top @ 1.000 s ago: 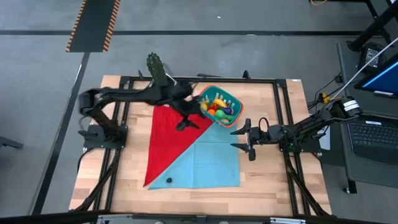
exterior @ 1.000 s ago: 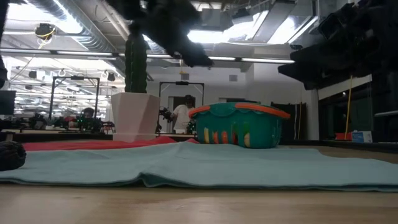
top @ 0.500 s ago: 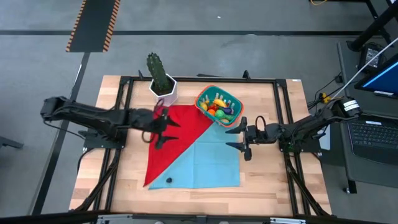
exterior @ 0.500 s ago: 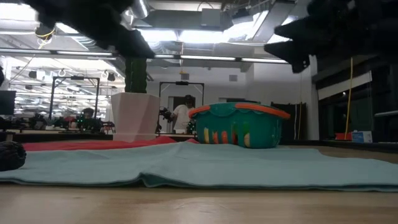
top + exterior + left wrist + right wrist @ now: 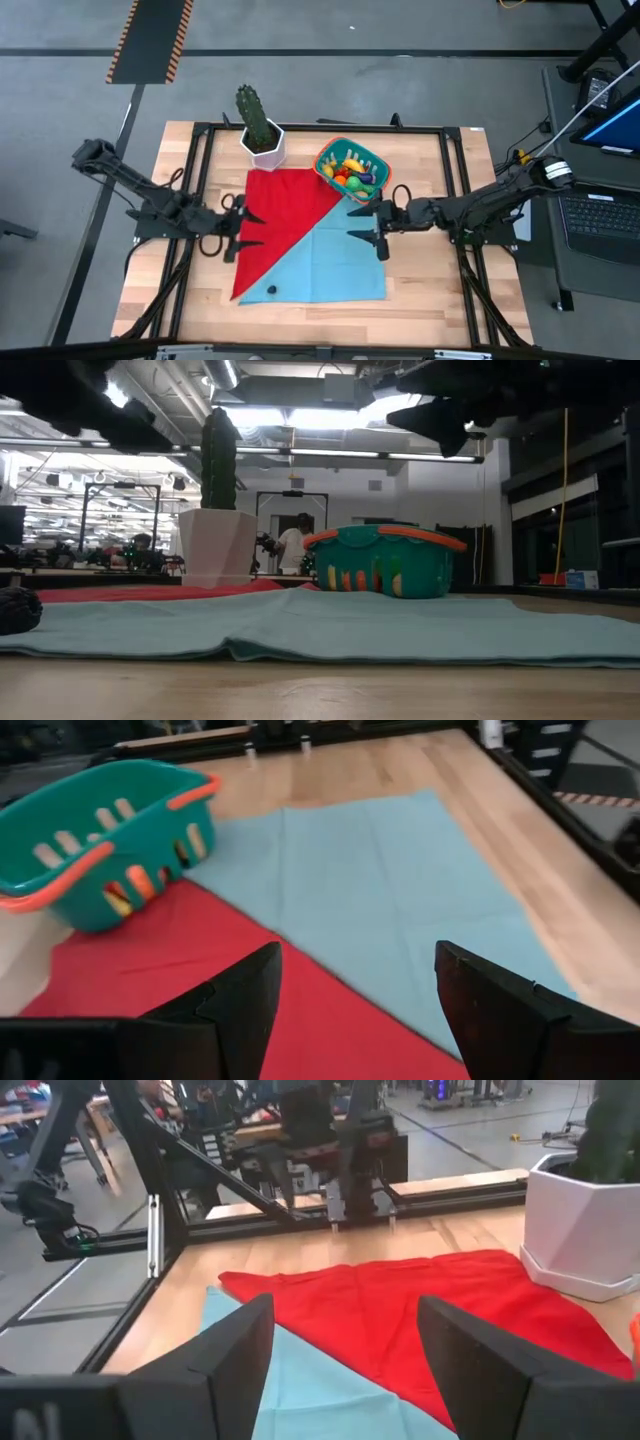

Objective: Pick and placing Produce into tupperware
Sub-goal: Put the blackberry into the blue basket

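The tub (image 5: pixel 350 171) stands at the far side of the table, full of produce (image 5: pixel 352 172). One dark piece (image 5: pixel 271 291) lies near on the blue cloth (image 5: pixel 335 255). Left gripper (image 5: pixel 240 227) and right gripper (image 5: pixel 367 226) hover with fingers open and empty.

You are looking at two slim, jointed arms in matte black, each built of narrow tube-like links with bulkier rounded housings at the joints. The black left gripper (image 5: pixel 243 229) ends in two thin prongs, and so does the black right gripper (image 5: pixel 365 224). Near the right arm's base you can spot a pale band on one link, with cables trailing off beside it. In the wrist views, your left arm's broad, flat-faced dark fingers (image 5: pixel 236 1005) show bevelled edges; the right arm's dark fingers (image 5: pixel 232 1365) look the same, with faint pale lettering on one.
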